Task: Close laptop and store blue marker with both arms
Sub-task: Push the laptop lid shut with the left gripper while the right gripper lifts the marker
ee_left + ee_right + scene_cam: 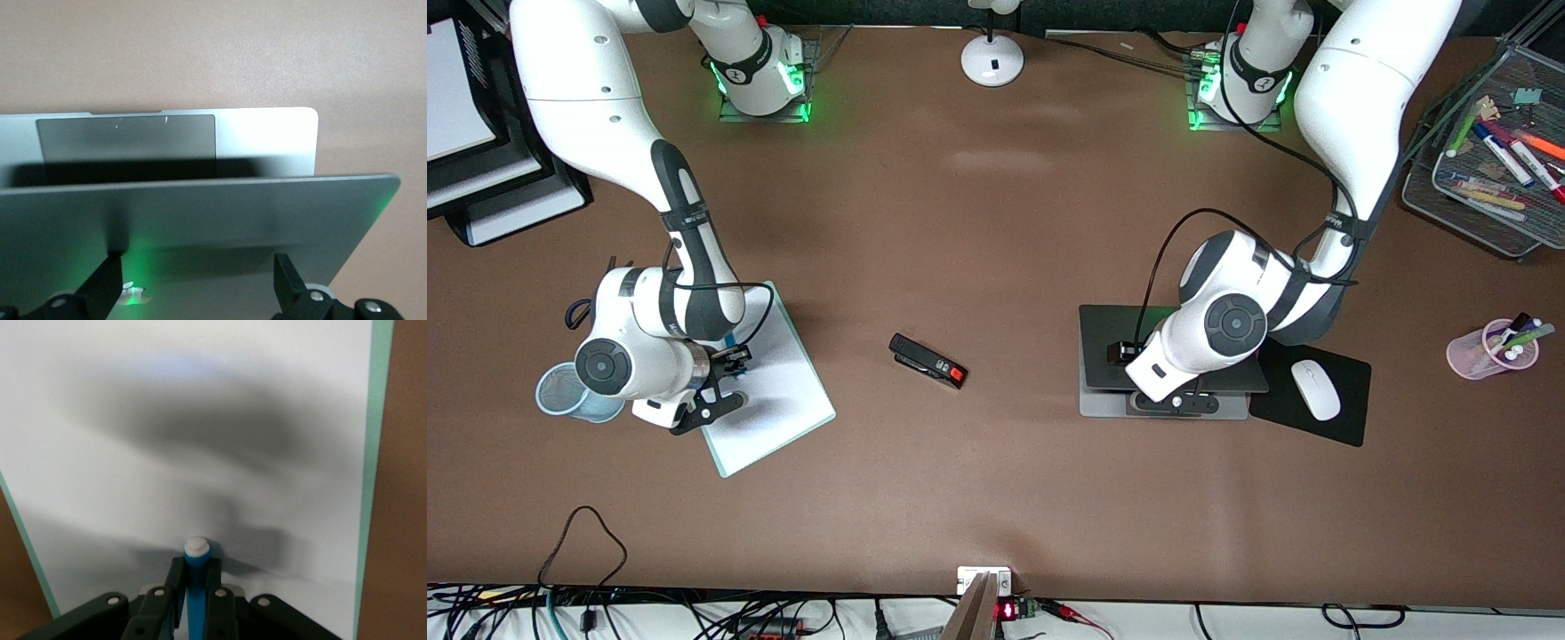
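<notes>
The silver-grey laptop (1112,342) lies toward the left arm's end of the table, its lid lowered most of the way over the base. The left wrist view shows the lid (200,213) with its apple logo below the trackpad (127,137). My left gripper (1174,402) is open, its fingers (107,283) spread against the lid's outer face. My right gripper (725,366) is shut on the blue marker (197,587), whose white tip points out over a white board (200,420).
The green-edged white board (778,400) lies under the right gripper, with a blue mesh cup (560,391) beside it. A black stapler (927,360) lies mid-table. A white mouse (1316,389) sits on a black pad (1347,427). A pink pen cup (1489,351) and a mesh tray (1507,236) with markers stand past the laptop.
</notes>
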Controlling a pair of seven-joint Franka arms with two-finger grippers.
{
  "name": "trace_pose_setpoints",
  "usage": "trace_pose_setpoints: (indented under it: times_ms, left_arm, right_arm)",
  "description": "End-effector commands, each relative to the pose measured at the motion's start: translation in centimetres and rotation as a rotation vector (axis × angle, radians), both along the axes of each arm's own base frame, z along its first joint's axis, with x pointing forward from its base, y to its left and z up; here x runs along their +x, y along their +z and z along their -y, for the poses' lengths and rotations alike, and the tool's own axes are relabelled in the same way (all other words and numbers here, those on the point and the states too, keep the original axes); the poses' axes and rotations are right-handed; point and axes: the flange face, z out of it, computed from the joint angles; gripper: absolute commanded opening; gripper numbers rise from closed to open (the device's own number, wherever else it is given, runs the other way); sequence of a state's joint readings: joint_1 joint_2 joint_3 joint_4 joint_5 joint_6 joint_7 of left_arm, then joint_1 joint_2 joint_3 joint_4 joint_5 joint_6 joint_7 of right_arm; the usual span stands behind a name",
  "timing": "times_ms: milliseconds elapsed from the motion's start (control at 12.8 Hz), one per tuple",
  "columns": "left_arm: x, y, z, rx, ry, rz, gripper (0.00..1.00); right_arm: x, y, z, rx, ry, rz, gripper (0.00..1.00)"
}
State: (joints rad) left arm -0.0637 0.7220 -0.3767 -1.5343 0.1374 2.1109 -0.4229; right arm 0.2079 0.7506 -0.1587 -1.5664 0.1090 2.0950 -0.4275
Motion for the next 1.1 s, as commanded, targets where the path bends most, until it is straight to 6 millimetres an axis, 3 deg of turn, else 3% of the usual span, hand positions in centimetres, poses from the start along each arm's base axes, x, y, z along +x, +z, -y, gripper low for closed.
trace_pose_setpoints:
  times_ms: [0, 313, 705, 1018]
  left_arm:
    - [0.8, -1.1, 0.1, 0.020, -0.033, 0.023, 1.00]
    - [0.9, -3.2, -0.3, 0.030, -0.041, 0.019, 1.00]
    - [1.2, -5.2, -0.2, 0.009, -0.033, 0.047, 1.00]
    - [1.0, -6.3, -0.3, 0.014, -0.032, 0.032, 1.00]
  right_arm:
    - [1.2, 3.1, -0.4, 0.017, 0.003, 0.037, 0.03]
    - [2.1, 8.2, -0.9, 0.031, 0.011, 0.069, 0.00]
    - [3.1, 20.3, -0.8, 0.046, 0.079, 0.207, 0.00]
    - [3.3, 24.1, 0.4, 0.008, 0.247, 0.262, 0.00]
